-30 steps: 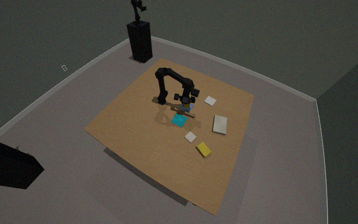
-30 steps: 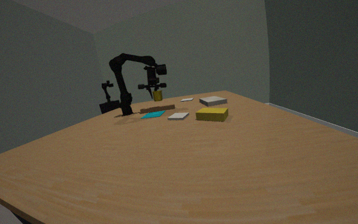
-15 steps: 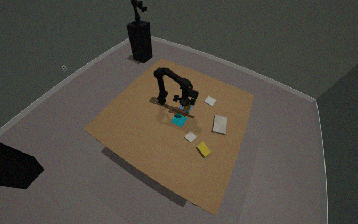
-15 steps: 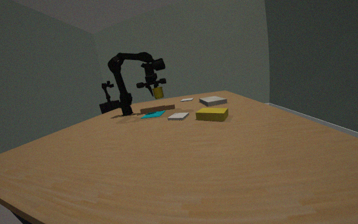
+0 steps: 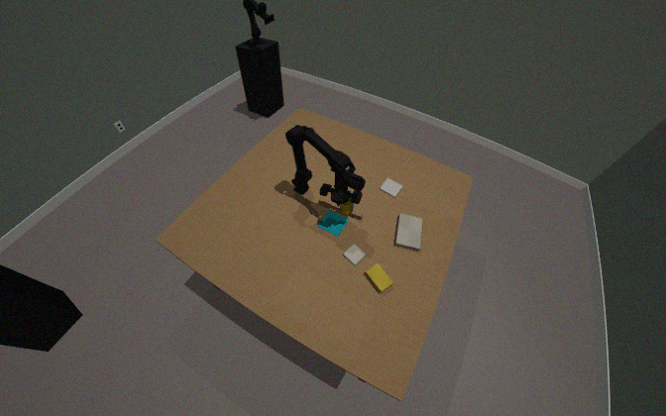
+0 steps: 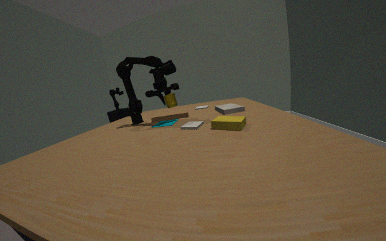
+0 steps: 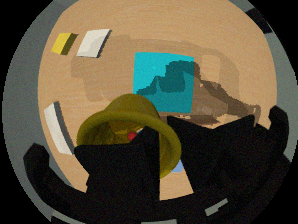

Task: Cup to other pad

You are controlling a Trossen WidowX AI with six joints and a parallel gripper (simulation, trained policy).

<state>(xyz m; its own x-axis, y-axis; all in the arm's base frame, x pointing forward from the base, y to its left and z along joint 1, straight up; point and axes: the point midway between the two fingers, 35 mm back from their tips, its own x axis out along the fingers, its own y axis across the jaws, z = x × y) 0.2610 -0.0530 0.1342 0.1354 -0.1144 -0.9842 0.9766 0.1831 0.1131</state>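
A dark yellow cup [image 5: 346, 208] [image 6: 170, 100] [image 7: 127, 106] hangs in the air, tilted slightly in the exterior view. My gripper [image 6: 165, 100] [image 7: 161, 121] is shut on the cup's wall, with one finger inside the cup and one outside. A red marble [image 7: 131, 135] shows inside the cup; a finger hides most of the inside. The cyan pad [image 5: 339, 230] [image 6: 165, 123] [image 7: 150, 64] lies flat on the table with the arm's shadow on it, and nothing stands on it. A bit of the blue pad [image 7: 177, 166] shows below the cup's rim.
A low wooden bar [image 5: 356, 216] [image 6: 170, 117] lies beside the cyan pad, below the cup. A small white tile [image 5: 354, 255] [image 6: 192, 125] [image 7: 92, 43], a yellow block [image 5: 379, 277] [image 6: 228, 123], a larger white slab [image 5: 409, 231] [image 6: 229, 108] and another white tile [image 5: 391, 187] [image 6: 201, 107] lie farther off.
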